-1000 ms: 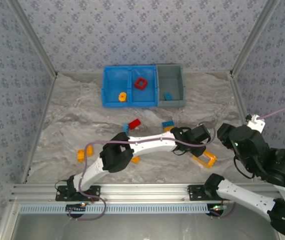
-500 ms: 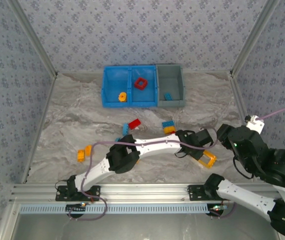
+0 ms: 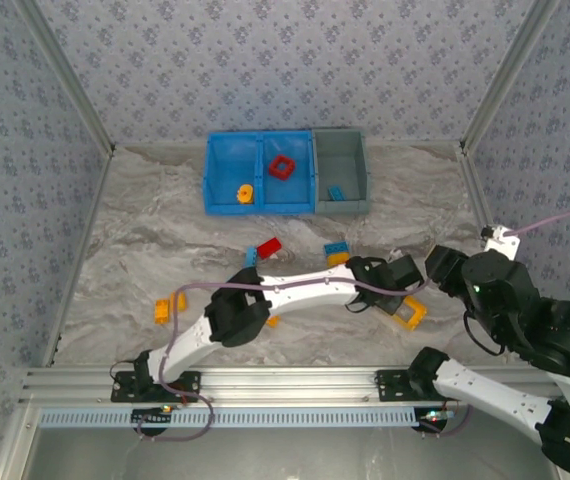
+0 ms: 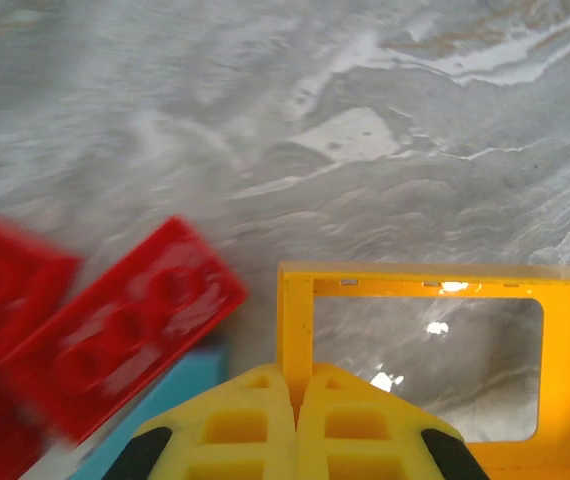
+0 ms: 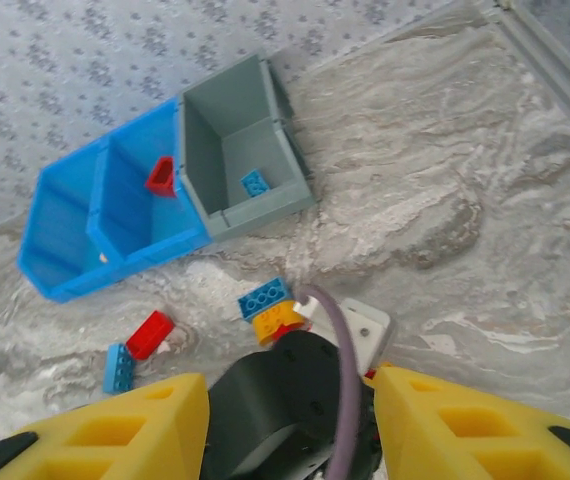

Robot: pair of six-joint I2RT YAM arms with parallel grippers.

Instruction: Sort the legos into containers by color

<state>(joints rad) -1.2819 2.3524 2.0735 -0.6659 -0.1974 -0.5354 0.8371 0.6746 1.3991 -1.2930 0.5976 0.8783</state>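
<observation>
Three joined containers [image 3: 261, 180] are sitting at the far side of the table [image 3: 145, 240]. They are smooth open-top plastic boxes, two bright blue and one grey. A red square frame [image 3: 282, 167] is lying in the middle blue bin, a round orange piece [image 3: 245, 193] in the left one, and a small blue brick [image 3: 336, 192] in the grey.

The table is showing a grey, marble-like swirl, and loose legos [image 3: 251, 255] are lying scattered across it: a red brick [image 3: 269, 246], a blue-on-orange stack [image 3: 337, 253], and orange bits [image 3: 169, 306] out on the left.

Now the action! The left gripper [image 4: 298, 388] is bearing down on the hollow yellow frame [image 4: 425, 283]. Its ribbed yellow fingertips are pressing together right over the frame's left wall, but whether that wall is being pinched I cannot tell. Glossy studded red bricks [image 4: 125, 335] are lying just beside it, blurred. The right gripper [image 5: 290, 410] is hovering with its jaws well apart.

Against a second ago, the left jaws have been closing all the way. The frame is now sitting a touch nearer the bins, and the bins' contents are staying as they were.
</observation>
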